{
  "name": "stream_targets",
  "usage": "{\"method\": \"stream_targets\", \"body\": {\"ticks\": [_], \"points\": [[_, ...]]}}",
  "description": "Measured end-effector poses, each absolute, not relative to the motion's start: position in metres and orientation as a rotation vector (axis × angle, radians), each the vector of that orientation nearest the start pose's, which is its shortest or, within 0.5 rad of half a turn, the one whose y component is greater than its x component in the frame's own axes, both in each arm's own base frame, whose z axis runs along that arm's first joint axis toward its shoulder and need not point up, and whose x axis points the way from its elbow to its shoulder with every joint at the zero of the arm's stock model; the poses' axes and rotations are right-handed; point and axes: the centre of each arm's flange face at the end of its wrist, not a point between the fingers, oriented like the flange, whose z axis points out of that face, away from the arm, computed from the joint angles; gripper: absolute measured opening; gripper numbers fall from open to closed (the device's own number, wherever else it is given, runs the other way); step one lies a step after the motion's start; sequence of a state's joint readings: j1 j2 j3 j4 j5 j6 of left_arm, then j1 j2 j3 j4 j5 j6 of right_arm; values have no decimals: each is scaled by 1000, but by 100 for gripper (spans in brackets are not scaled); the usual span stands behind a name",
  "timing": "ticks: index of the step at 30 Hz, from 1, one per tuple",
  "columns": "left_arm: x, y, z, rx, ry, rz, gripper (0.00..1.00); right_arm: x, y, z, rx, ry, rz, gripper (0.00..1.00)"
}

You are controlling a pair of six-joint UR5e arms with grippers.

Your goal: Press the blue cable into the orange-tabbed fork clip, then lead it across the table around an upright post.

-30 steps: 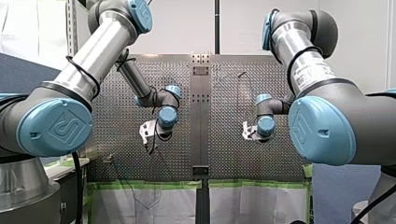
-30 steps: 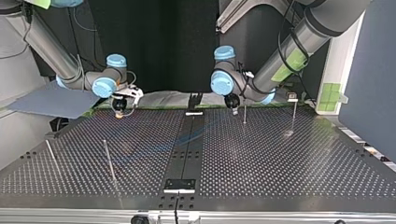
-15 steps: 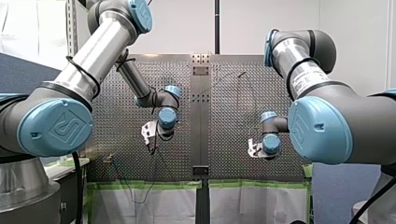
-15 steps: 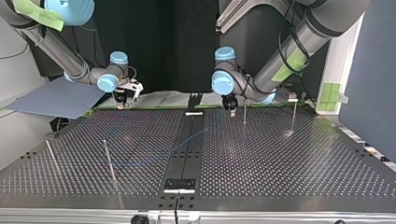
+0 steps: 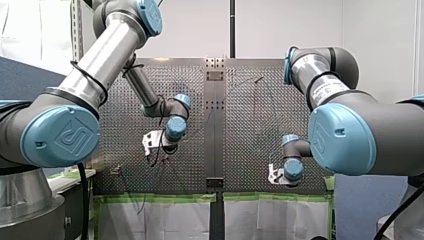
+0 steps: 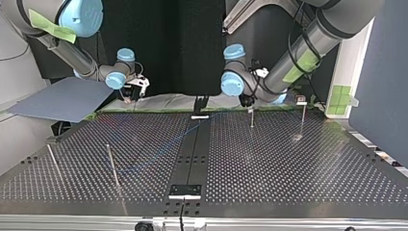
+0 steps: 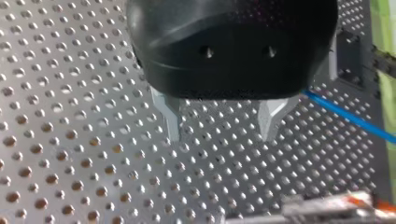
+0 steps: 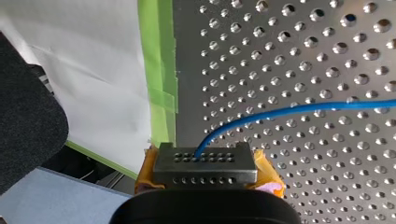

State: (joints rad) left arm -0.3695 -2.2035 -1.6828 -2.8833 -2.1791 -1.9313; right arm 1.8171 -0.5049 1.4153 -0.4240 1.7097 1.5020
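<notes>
Only the tip of the robot's right gripper [image 8: 205, 164] shows in its own wrist view, with the rest cut off at the edge. The tip is a perforated metal block flanked by yellow pads, pressed together on the blue cable [image 8: 280, 111]. The cable rises out of that pinch, bends and runs off over the perforated table [image 8: 327, 42]. In the top view it is only a faint blue line across the table's middle, and in the front view I cannot trace it.

The left gripper [image 7: 222, 133], black with 2 metal fingers [image 7: 172, 116], hangs spread wide above the table with nothing between them. The cable passes close beside 1 finger. Ahead of this gripper, blurred and cut off, lies the fork clip [image 7: 327, 207] with an orange tab. I cannot tell whether the cable sits in it.

4 thin upright posts [image 6: 251, 117] stand on the table, 2 towards each side. A strip of green tape [image 8: 161, 70] edges the table beside the right gripper, with a white sheet [image 8: 93, 74] beyond it.
</notes>
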Motion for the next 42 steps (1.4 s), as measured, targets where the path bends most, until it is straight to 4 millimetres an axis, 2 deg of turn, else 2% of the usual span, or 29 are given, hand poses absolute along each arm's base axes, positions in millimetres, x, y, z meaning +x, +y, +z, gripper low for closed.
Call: {"method": "stream_targets", "body": {"ticks": [14,16,30,38,42], "points": [[480,-243,92,-363,1956,300,84,274,-604,-78,1716,-1360,912,0],[476,-240,88,-362,1959,308,81,273,-604,-78,1716,-1361,912,0],[466,-226,68,-365,1970,258,79,274,-604,-79,1718,-1360,913,0],[468,-222,37,-375,2003,197,79,274,-604,-79,1719,-1360,913,0],[472,-214,23,-403,1996,206,76,274,-604,-79,1719,-1360,914,0]]}}
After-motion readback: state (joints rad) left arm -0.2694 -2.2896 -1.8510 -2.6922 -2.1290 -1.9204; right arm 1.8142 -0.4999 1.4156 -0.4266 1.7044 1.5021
